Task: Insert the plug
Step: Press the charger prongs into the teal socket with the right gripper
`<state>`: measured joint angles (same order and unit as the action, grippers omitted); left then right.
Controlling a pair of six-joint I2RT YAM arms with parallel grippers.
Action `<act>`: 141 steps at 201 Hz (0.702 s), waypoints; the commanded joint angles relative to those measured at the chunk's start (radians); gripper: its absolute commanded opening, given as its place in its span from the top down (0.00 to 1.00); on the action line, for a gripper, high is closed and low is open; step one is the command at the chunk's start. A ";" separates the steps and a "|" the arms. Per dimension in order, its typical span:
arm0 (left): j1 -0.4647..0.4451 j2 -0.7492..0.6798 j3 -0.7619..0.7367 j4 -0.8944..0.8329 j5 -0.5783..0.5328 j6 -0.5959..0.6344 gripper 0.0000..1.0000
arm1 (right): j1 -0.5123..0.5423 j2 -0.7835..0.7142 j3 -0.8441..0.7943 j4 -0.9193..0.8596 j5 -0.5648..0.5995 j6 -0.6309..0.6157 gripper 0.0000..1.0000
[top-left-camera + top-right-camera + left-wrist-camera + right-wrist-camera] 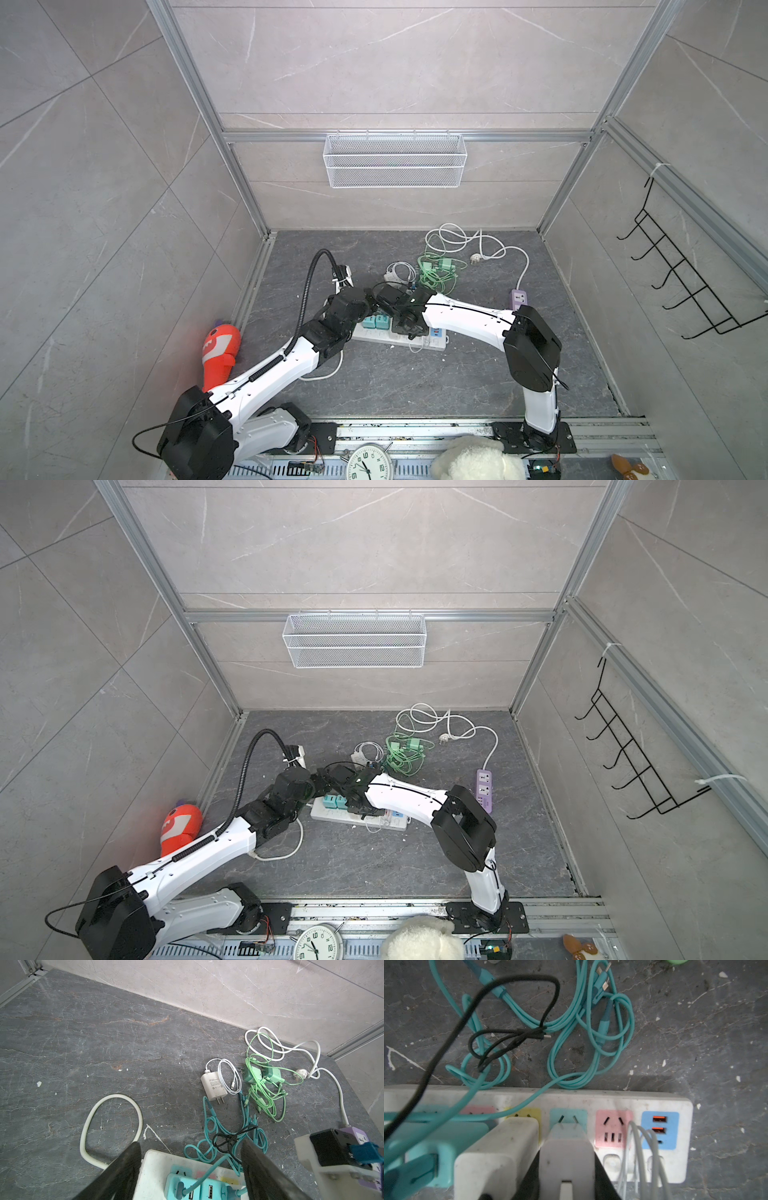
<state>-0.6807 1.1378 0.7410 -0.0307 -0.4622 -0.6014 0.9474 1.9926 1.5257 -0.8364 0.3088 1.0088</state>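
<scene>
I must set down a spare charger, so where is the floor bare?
Bare floor lies between the white power strip and the front rail, and beyond the looped white cord toward the back left corner. Crowded: teal cables, white charger, green chargers behind the strip.

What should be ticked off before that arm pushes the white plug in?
1. Right gripper shut on the white square plastic charger plug: ok.
2. Light-blue socket on the white plastic power strip free of other plugs: ok.
3. Plug's metal prongs seated: not ok, both showing.
4. Prongs lined up with slots: cannot tell.
5. Left gripper bracing the strip: cannot tell; open over its end.
</scene>
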 commanded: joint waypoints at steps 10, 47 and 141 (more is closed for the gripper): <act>-0.014 -0.045 0.026 0.023 -0.001 0.016 0.22 | 0.008 0.123 -0.136 0.044 -0.119 0.041 1.00; -0.013 -0.040 0.027 0.024 -0.004 0.014 0.22 | 0.015 0.118 -0.156 0.048 -0.096 0.052 1.00; -0.014 -0.055 0.038 -0.016 -0.037 0.023 0.21 | 0.056 0.173 -0.182 0.064 -0.073 0.096 1.00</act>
<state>-0.6846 1.1065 0.7425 -0.0803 -0.4969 -0.5896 1.0016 1.9808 1.4437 -0.7609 0.4030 1.0821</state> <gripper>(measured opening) 0.786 0.296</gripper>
